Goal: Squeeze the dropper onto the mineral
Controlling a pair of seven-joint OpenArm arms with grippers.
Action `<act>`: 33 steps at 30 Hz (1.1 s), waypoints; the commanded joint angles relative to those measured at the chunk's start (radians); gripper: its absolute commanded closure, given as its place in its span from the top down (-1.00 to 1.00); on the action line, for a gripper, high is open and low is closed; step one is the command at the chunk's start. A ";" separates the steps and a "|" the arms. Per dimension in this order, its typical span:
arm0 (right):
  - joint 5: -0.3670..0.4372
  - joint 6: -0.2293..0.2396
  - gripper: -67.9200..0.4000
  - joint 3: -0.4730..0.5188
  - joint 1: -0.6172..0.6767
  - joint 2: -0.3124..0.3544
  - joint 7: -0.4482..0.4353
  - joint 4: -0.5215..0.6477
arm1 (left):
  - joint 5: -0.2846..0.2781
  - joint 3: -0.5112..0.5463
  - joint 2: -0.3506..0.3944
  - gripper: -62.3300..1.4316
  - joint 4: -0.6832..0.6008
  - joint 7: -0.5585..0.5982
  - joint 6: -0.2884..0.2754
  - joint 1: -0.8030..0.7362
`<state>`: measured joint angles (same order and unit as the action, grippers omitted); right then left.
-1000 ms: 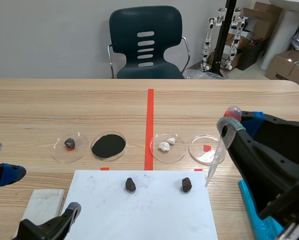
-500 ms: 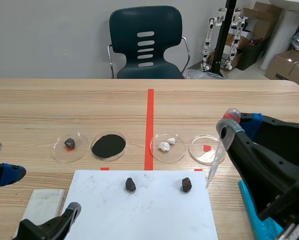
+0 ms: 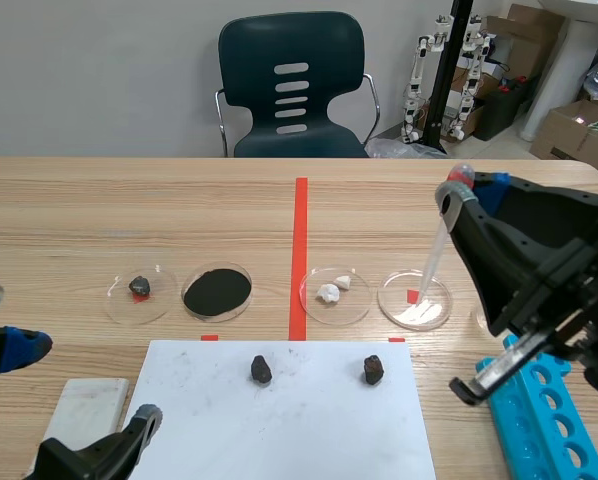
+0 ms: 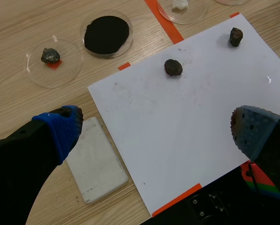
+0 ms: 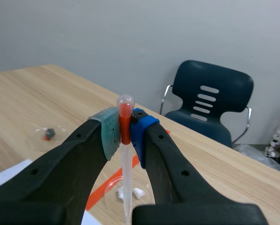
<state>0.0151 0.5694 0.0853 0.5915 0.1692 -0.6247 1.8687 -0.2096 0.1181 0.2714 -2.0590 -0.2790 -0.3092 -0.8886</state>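
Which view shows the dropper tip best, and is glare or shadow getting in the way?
Scene view: the dropper tip shows plainly over the empty dish, with a bright glare patch on the glass beside it. Right wrist view: the right claw grips the dropper, tip unseen. Left wrist view: no dropper.

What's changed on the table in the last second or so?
The right gripper, shut on the dropper throughout, lifted and moved away from the robot. The dropper's tip went from beside the white sheet to over the empty dish, uncovering a blue rack. The left gripper, open, and both dark stones stayed put.
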 commanded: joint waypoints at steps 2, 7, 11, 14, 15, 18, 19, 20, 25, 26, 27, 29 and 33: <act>0.015 0.000 -0.80 0.004 -0.082 0.008 -0.009 -0.044 | -0.006 -0.006 -0.005 1.00 -0.008 0.016 0.000 -0.006; 0.015 0.000 -0.80 -0.031 -0.218 0.008 -0.005 -0.153 | -0.006 -0.006 -0.005 1.00 -0.008 0.016 0.000 -0.006; 0.015 0.000 -0.80 -0.081 -0.327 0.008 0.021 -0.247 | -0.006 -0.006 -0.005 1.00 -0.008 0.016 0.000 -0.006; 0.015 -0.001 -0.80 -0.116 -0.401 0.008 0.025 -0.312 | -0.006 -0.006 -0.005 1.00 -0.008 0.016 0.000 -0.006; 0.015 -0.001 -0.80 -0.128 -0.423 0.008 0.025 -0.332 | -0.006 -0.006 -0.005 1.00 -0.008 0.016 0.000 -0.006; 0.015 -0.007 -0.80 -0.167 -0.480 0.008 0.025 -0.399 | -0.006 -0.006 -0.005 1.00 -0.008 0.016 0.000 -0.006; 0.015 -0.014 -0.80 -0.180 -0.496 0.008 0.025 -0.421 | -0.006 -0.006 -0.005 1.00 -0.008 0.016 0.000 -0.006; 0.015 -0.027 -0.80 -0.193 -0.511 0.008 0.025 -0.444 | -0.006 -0.006 -0.005 1.00 -0.008 0.016 0.000 -0.006; 0.015 -0.129 -0.80 -0.254 -0.576 0.007 0.024 -0.543 | -0.006 -0.006 -0.005 1.00 -0.008 0.016 0.000 -0.006; 0.015 -0.139 -0.80 -0.267 -0.586 0.007 0.024 -0.558 | -0.006 -0.006 -0.005 1.00 -0.008 0.016 0.000 -0.006; 0.015 -0.140 -0.80 -0.278 -0.594 0.007 0.024 -0.572 | -0.006 -0.006 -0.005 1.00 -0.008 0.016 0.000 -0.006; 0.015 -0.141 -0.80 -0.299 -0.609 0.007 0.024 -0.597 | -0.006 -0.006 -0.005 1.00 -0.008 0.016 0.000 -0.006; 0.015 -0.152 -0.80 -0.334 -0.632 0.005 0.016 -0.631 | -0.006 -0.006 -0.005 1.00 -0.008 0.016 0.000 -0.006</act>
<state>0.0154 0.4232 -0.2527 -0.0223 0.1692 -0.5869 1.2228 -0.2096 0.1181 0.2714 -2.0590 -0.2790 -0.3092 -0.8886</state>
